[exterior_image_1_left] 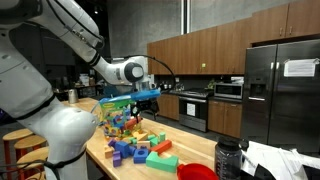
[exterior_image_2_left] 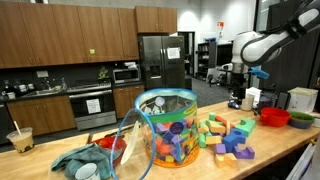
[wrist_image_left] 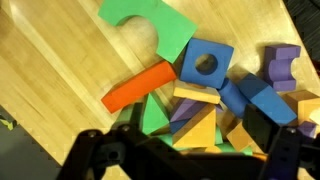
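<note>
The claw (wrist_image_left: pixel 190 165) is open: in the wrist view its two dark fingers (wrist_image_left: pixel 95 152) stand wide apart at the lower edge of the picture, and nothing is between them. It hangs in the air above a pile of foam blocks (wrist_image_left: pixel 215 105) and touches none of them. The pile lies on the wooden surface (wrist_image_left: pixel 50 70).

In the wrist view a blue block with a round hole (wrist_image_left: pixel 207 65) is near the middle. An orange straight block (wrist_image_left: pixel 138 90) lies at 8 o'clock from it, just beside it. A green arch block (wrist_image_left: pixel 150 22) lies at 11 o'clock, flat on the wood, with its cut-out toward the lower edge of the picture. A purple block (wrist_image_left: pixel 283 62) is at 3 o'clock and a solid blue block (wrist_image_left: pixel 262 100) at 5 o'clock. At 6 o'clock a yellow wedge (wrist_image_left: pixel 200 128) leans among the others, and a green wedge (wrist_image_left: pixel 155 115) lies beside the orange straight block.

In an exterior view a clear tub (exterior_image_2_left: pixel 167 125) with a blue rim, full of coloured blocks, stands at 9 o'clock from the pile, near it. A red bowl (exterior_image_2_left: pixel 275 116) stands at 2 o'clock from the pile, and a teal cloth (exterior_image_2_left: pixel 75 160) lies beyond the tub, at 9 o'clock, well apart from the pile
</note>
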Motion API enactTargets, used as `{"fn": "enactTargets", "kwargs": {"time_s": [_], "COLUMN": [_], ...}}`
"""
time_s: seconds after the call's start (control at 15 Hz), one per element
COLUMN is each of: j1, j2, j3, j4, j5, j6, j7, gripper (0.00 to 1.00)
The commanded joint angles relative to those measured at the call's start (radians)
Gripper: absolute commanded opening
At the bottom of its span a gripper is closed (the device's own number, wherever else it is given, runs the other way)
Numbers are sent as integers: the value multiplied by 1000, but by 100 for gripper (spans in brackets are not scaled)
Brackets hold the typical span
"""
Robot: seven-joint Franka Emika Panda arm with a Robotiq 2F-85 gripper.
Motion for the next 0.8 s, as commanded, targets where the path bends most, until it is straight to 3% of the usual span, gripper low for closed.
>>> {"fn": "enactTargets", "kwargs": {"time_s": [0.0,0.4,0.73], "j1": [-39,-42,-31], "j2": [-25,64,208], "j3": [20,10,8], "j4": [-23,-21,-28], "j5": [2,14,9], "j6": [-7,92,293], "j7": [9,3,-30], "gripper": [100,100,100]}}
